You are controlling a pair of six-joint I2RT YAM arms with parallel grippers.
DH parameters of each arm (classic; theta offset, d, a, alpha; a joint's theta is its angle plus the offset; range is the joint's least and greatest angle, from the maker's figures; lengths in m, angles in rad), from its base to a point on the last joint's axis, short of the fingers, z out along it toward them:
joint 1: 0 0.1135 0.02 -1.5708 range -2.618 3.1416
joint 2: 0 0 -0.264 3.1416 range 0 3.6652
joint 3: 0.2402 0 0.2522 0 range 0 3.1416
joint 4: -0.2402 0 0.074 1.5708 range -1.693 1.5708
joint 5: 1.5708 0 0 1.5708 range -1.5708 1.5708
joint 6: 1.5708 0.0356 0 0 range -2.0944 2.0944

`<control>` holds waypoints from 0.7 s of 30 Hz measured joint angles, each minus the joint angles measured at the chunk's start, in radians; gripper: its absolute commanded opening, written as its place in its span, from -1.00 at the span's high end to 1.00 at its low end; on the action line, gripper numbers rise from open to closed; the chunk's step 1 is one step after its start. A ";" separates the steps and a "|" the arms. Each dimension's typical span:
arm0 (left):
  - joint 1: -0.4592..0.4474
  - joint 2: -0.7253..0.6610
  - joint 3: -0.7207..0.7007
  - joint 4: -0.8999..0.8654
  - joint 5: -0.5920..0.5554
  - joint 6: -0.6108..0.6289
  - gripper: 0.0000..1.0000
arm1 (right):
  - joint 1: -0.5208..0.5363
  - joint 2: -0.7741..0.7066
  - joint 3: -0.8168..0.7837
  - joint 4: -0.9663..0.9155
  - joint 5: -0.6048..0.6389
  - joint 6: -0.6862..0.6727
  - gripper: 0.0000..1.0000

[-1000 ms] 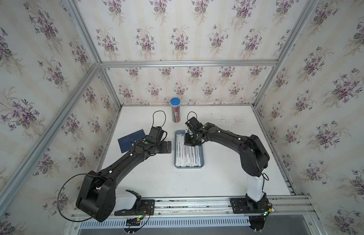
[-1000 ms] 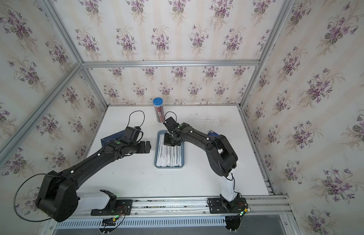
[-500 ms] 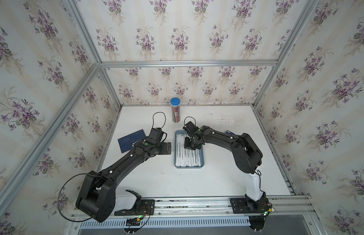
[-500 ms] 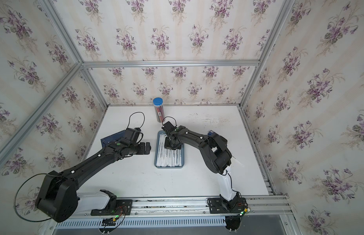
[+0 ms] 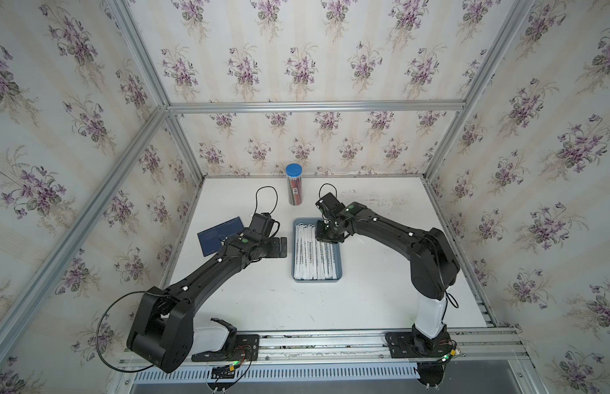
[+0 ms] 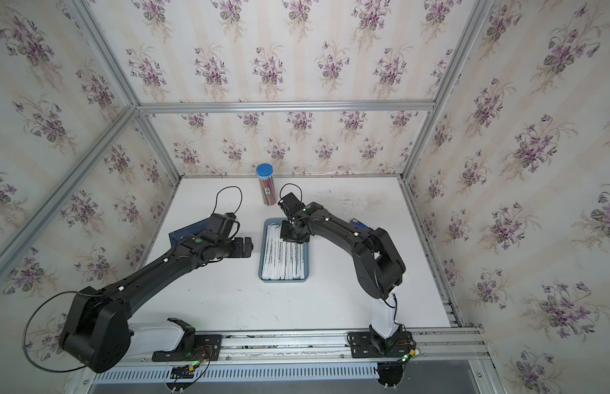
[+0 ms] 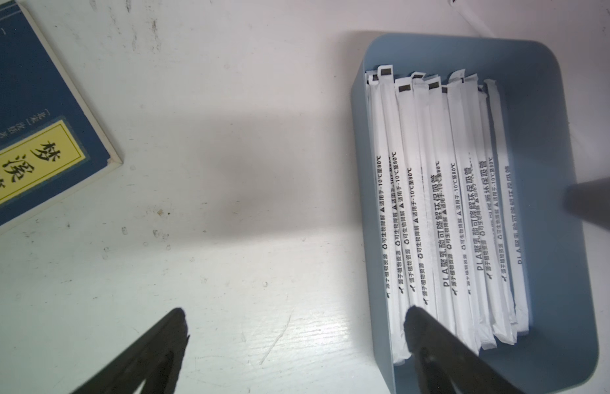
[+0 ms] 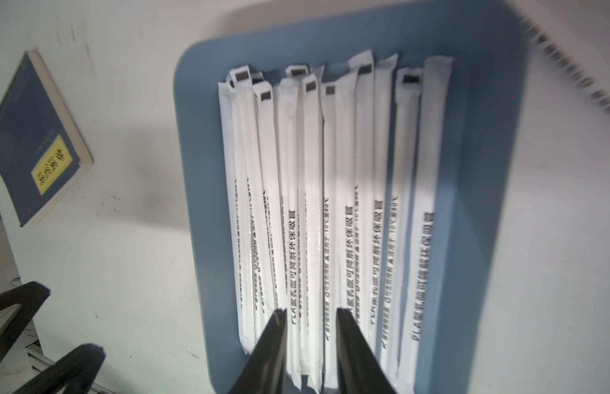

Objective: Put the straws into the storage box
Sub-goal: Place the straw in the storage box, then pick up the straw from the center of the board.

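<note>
The storage box (image 5: 316, 280) (image 6: 285, 280) is a shallow blue-grey tray at the table's middle. Several white wrapped straws (image 5: 314, 254) (image 6: 283, 259) lie side by side in it, lengthwise. My right gripper (image 5: 325, 235) (image 6: 290, 235) hangs over the box's far end. In the right wrist view its jaws (image 8: 311, 312) stand slightly open just above the straws (image 8: 331, 170), gripping none. My left gripper (image 5: 282, 246) (image 6: 249, 247) is wide open beside the box's left wall. In the left wrist view, one finger of that gripper (image 7: 295, 312) is over the table and the other over the straws (image 7: 443, 204).
A dark blue book (image 5: 221, 235) (image 7: 34, 136) (image 8: 30, 136) lies at the left, partly under the left arm. A clear tube with a blue lid and red pencils (image 5: 294, 186) (image 6: 266, 186) stands at the back. The box's right side (image 8: 484, 170) holds straws too.
The right gripper's jaws have parted a little over the far end of the box. The left arm has not moved.
</note>
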 measured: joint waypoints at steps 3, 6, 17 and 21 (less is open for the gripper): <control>0.000 0.002 0.003 0.000 0.000 0.000 -1.00 | -0.089 -0.057 -0.012 -0.021 0.001 -0.093 0.31; 0.000 0.021 0.014 0.001 0.001 -0.005 -1.00 | -0.195 -0.059 -0.040 -0.035 0.014 -0.196 0.29; -0.007 0.063 0.063 -0.012 0.031 -0.020 -1.00 | -0.293 0.207 0.087 -0.008 0.105 -0.426 0.16; -0.008 0.063 0.065 -0.025 0.039 -0.034 -1.00 | -0.293 0.267 0.151 0.006 0.104 -0.449 0.16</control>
